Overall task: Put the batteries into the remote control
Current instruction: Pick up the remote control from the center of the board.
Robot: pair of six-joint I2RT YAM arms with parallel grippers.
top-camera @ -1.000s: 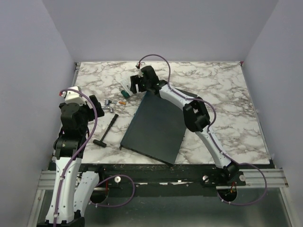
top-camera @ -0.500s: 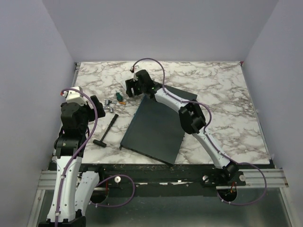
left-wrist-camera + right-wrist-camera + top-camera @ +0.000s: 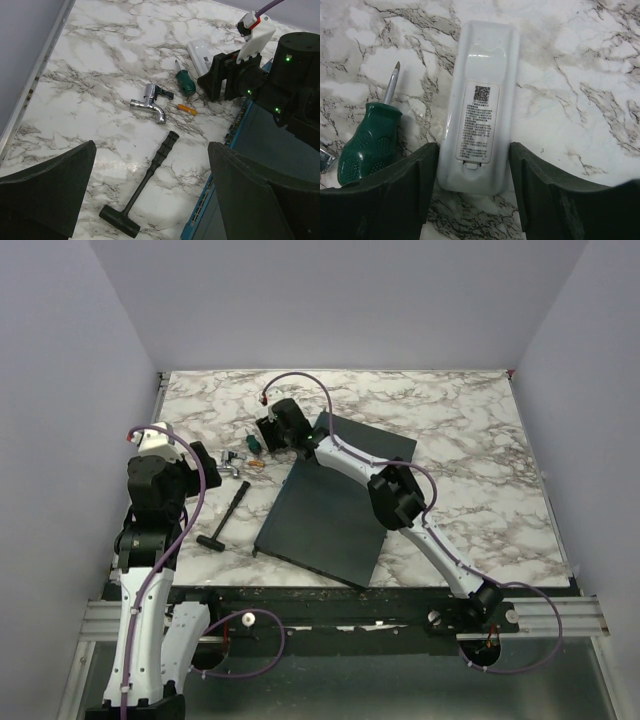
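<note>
The remote control (image 3: 480, 110) is a small white oblong lying back-up on the marble, its label and battery-cover latch showing. My right gripper (image 3: 474, 155) has a finger against each long side of its near end, closed on it at the table's far left (image 3: 266, 430). The remote's far end shows in the left wrist view (image 3: 202, 52). One orange battery (image 3: 186, 108) lies on the marble just near of it, also seen from above (image 3: 258, 462). I see no other battery. My left gripper (image 3: 150, 170) is open and empty, held above the table at the left (image 3: 205, 462).
A green-handled screwdriver (image 3: 367, 142) lies just left of the remote. A chrome tap fitting (image 3: 150, 103) and a black mallet (image 3: 145, 185) lie on the left side. A large dark grey slab (image 3: 335, 500) covers the middle. The table's left rim (image 3: 40, 70) is near.
My right gripper has moved left and slightly nearer, from beside the slab's far corner onto the remote. The left arm has barely moved.
</note>
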